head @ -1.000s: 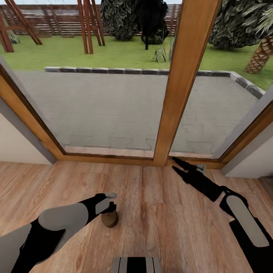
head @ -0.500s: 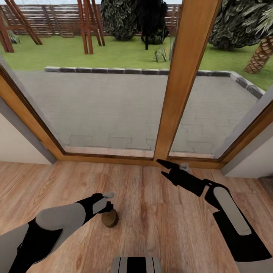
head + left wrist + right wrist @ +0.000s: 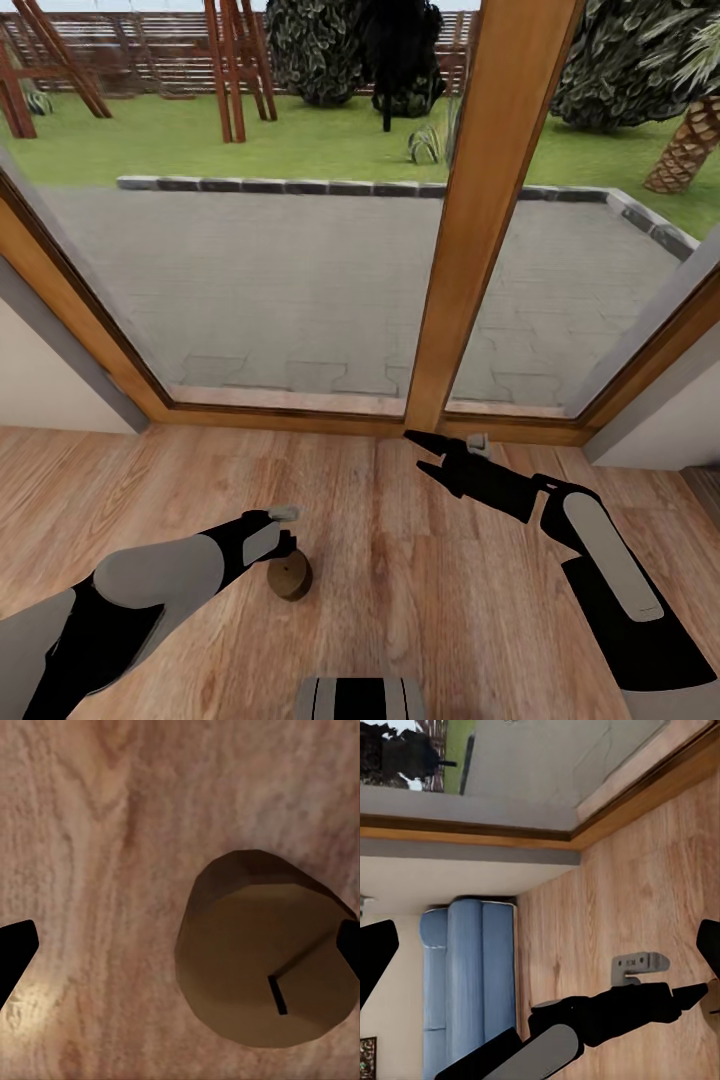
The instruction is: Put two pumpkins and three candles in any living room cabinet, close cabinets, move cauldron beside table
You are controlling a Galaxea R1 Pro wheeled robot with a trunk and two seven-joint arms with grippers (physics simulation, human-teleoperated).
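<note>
One candle (image 3: 289,577), a short tan cylinder with a dark wick, stands upright on the wood floor near my base. My left gripper (image 3: 286,541) hangs just above it, open. In the left wrist view the candle (image 3: 266,960) lies between the two wide-apart black fingertips (image 3: 15,954), much closer to one of them, and touches neither. My right gripper (image 3: 420,452) is open and holds nothing. It is raised over the floor and points toward the foot of the window post.
A large wood-framed window (image 3: 470,250) rises straight ahead, with a paved patio and lawn outside it. White wall corners (image 3: 50,380) flank it on both sides. A blue sofa (image 3: 469,975) stands against the wall in the right wrist view.
My right arm has swung left and a little forward, bringing its gripper near the window post. My left gripper has edged slightly left over the candle, which has not moved.
</note>
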